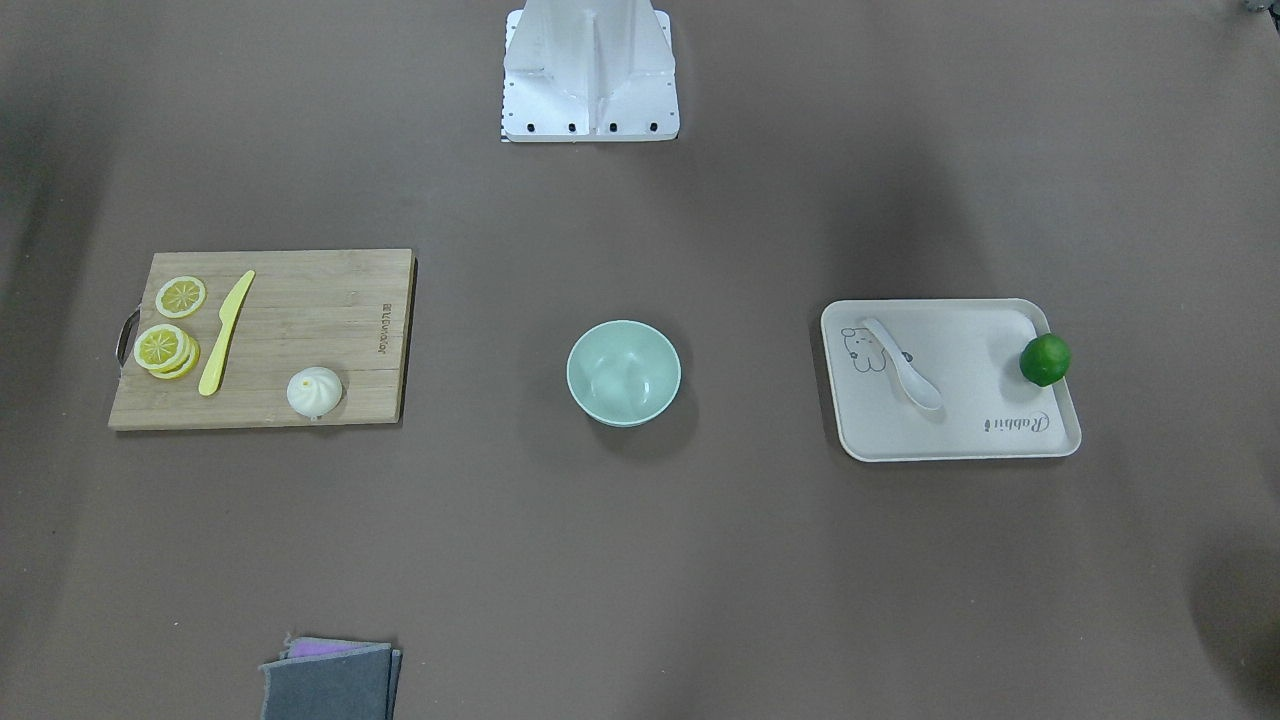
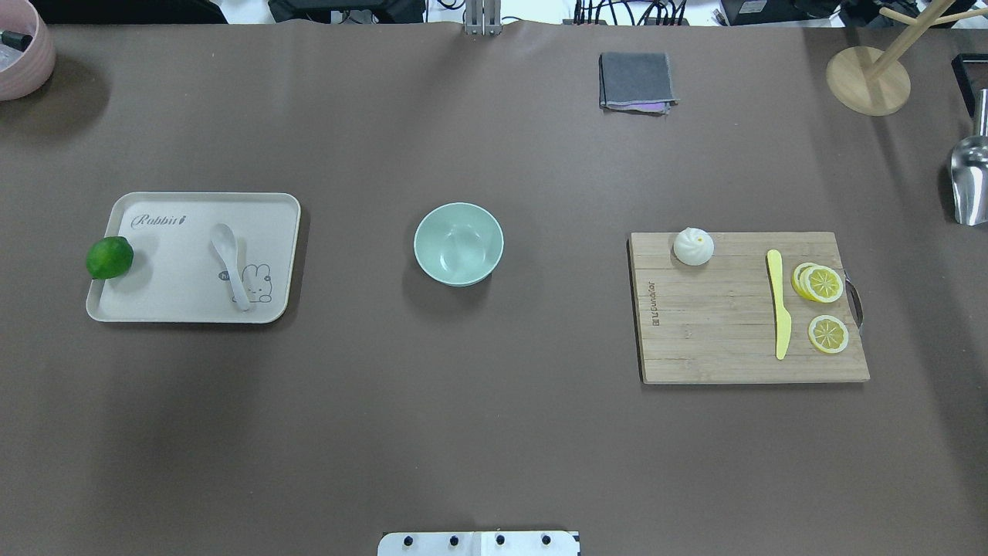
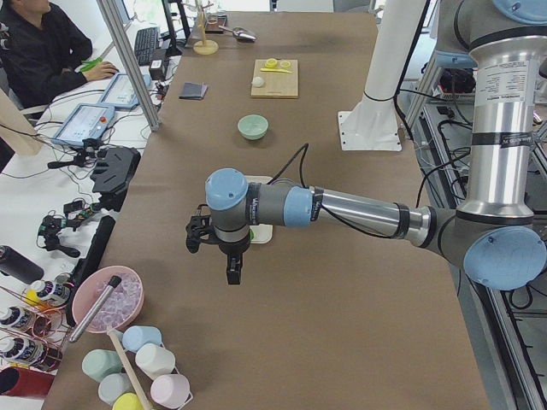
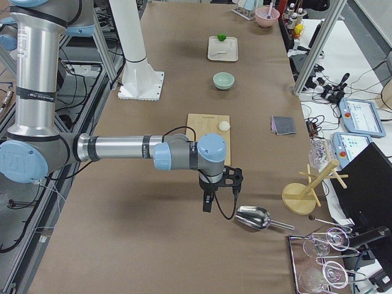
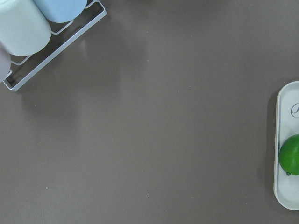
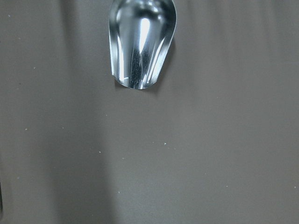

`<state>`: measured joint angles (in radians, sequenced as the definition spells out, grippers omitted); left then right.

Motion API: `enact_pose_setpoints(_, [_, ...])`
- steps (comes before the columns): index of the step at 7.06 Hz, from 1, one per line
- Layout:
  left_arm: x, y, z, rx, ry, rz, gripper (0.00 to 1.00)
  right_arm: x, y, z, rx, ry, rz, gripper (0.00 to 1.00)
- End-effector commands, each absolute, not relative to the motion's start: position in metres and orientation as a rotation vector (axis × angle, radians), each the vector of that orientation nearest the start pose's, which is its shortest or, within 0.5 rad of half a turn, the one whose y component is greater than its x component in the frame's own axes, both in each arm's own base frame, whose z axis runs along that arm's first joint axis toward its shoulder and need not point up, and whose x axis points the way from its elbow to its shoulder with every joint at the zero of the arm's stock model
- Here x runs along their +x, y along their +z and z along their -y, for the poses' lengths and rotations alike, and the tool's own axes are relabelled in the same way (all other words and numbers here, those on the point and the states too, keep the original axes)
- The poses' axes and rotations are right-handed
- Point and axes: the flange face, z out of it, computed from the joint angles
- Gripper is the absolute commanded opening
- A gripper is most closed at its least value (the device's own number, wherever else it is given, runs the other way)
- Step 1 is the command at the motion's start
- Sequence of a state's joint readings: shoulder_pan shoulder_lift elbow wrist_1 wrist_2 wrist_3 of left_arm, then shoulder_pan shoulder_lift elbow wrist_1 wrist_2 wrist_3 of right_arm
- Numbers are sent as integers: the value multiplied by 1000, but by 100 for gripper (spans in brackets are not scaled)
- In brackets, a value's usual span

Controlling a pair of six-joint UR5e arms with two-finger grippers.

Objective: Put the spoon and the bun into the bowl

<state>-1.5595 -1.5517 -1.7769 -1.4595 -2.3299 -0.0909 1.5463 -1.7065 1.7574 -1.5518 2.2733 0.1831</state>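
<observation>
The white spoon (image 1: 903, 364) lies on the beige tray (image 1: 960, 430), scoop toward the operators' side; it also shows in the overhead view (image 2: 230, 262). The white bun (image 1: 314, 391) sits on the wooden cutting board (image 1: 300, 330), at its far corner in the overhead view (image 2: 693, 246). The mint-green bowl (image 1: 623, 412) stands empty mid-table between them. My left gripper (image 3: 233, 275) hangs over the table beyond the tray's end. My right gripper (image 4: 208, 202) hangs beyond the board's end. Neither shows in any view but the side ones, so I cannot tell whether they are open.
A green lime (image 1: 1045, 359) rests at the tray's edge. A yellow knife (image 1: 226, 332) and lemon slices (image 1: 168, 348) lie on the board. A metal scoop (image 6: 141, 42) lies below my right wrist. A folded grey cloth (image 2: 636, 81), a wooden stand (image 2: 868, 77) and a pink bowl (image 2: 19, 46) line the far edge.
</observation>
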Motion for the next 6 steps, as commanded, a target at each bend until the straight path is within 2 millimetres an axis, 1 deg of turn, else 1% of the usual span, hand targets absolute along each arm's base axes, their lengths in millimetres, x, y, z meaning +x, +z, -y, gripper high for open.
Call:
enact_pose_setpoints(1, [-58, 578, 482, 32, -49, -769, 98, 58, 634, 438, -14, 134, 705, 100])
enact_pose_setpoints(2, [-58, 578, 482, 34, -47, -768, 98, 58, 634, 438, -14, 134, 707, 100])
enact_pose_setpoints(3, [-58, 573, 483, 59, -36, -773, 98, 57, 634, 437, -17, 134, 707, 100])
enact_pose_setpoints(4, [-57, 558, 487, 88, -23, -776, 98, 55, 631, 438, -19, 134, 735, 100])
enact_pose_setpoints(5, [-54, 527, 500, 145, 4, -789, 98, 51, 620, 441, -8, 124, 793, 100])
enact_pose_setpoints(6, [-49, 469, 519, 213, -9, -850, 98, 50, 557, 441, 106, 71, 823, 100])
